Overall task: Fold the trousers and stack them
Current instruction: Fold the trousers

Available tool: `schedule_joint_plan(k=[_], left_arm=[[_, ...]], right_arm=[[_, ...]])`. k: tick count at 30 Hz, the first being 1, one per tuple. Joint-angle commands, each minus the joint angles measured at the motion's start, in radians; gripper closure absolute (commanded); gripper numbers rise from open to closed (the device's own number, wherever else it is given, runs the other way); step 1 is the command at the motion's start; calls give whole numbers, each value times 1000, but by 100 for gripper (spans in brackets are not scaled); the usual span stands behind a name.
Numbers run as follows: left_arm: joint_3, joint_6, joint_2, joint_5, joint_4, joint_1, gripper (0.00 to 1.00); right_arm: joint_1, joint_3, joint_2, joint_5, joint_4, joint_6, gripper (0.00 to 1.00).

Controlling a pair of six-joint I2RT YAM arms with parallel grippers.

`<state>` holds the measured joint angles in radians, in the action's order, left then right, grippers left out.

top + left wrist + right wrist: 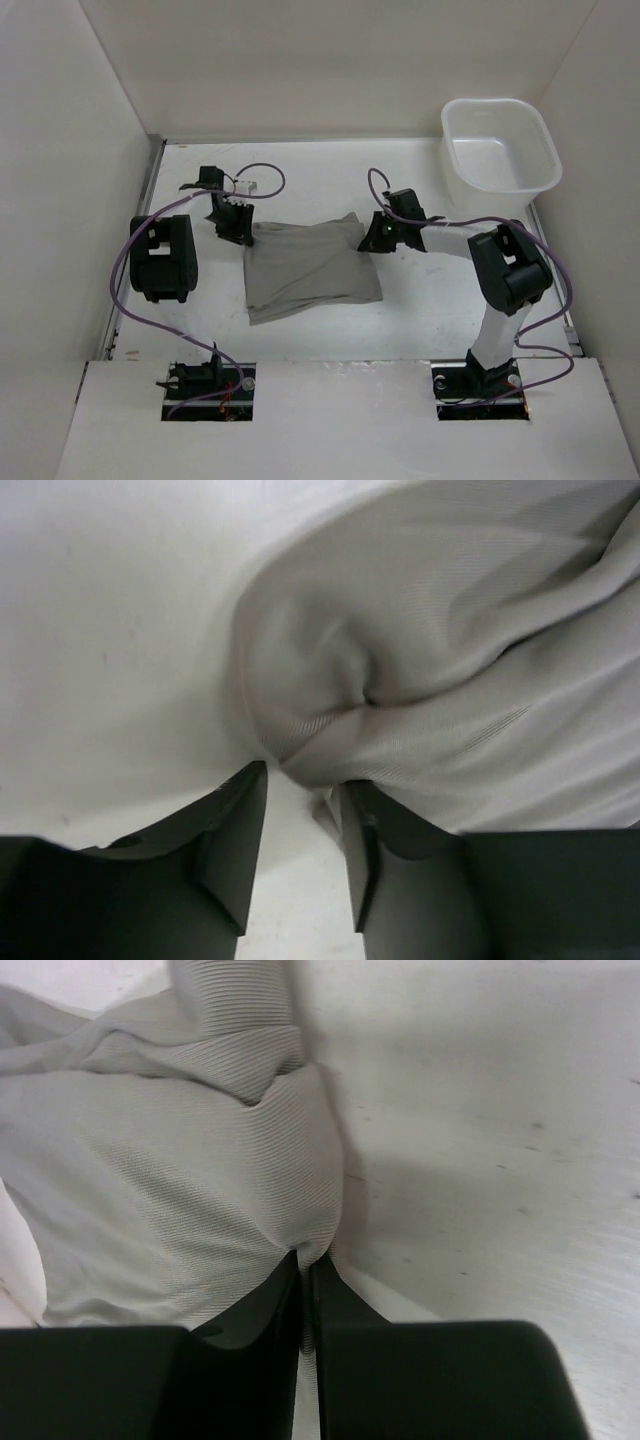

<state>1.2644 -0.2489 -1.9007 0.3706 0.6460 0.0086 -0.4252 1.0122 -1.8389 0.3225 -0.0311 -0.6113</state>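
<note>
While its arm reaches leftward, the right pincer nips the trousers.

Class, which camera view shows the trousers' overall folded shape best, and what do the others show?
The top external view: the whole trousers show, a folded rough rectangle on the table. The left wrist view gives only a puckered bunch of cloth, the right wrist view only one corner, close up.

tub: is sitting upright in the table's far right corner, touching the right wall | table: is showing faint scuffs and specks | walls: are enclosing three sides
</note>
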Motion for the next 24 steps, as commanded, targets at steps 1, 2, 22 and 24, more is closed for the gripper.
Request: schedule_joint_plan(k=[1,2,22,24], left_arm=[[44,10,-58,-10,-65,-69,70],[53,10,-63,-10,-72,-81,71],[285,10,-139,-91,-129,-127,71],[308,10,-150,-88,-131,-129,71]], right_arm=[[33,-49,20,-5,97,-57,91],[39,-58,24,-8,100,-61,92],[144,-87,79,-91,108,-79,97],[145,-95,87,-82,112,-73,85]])
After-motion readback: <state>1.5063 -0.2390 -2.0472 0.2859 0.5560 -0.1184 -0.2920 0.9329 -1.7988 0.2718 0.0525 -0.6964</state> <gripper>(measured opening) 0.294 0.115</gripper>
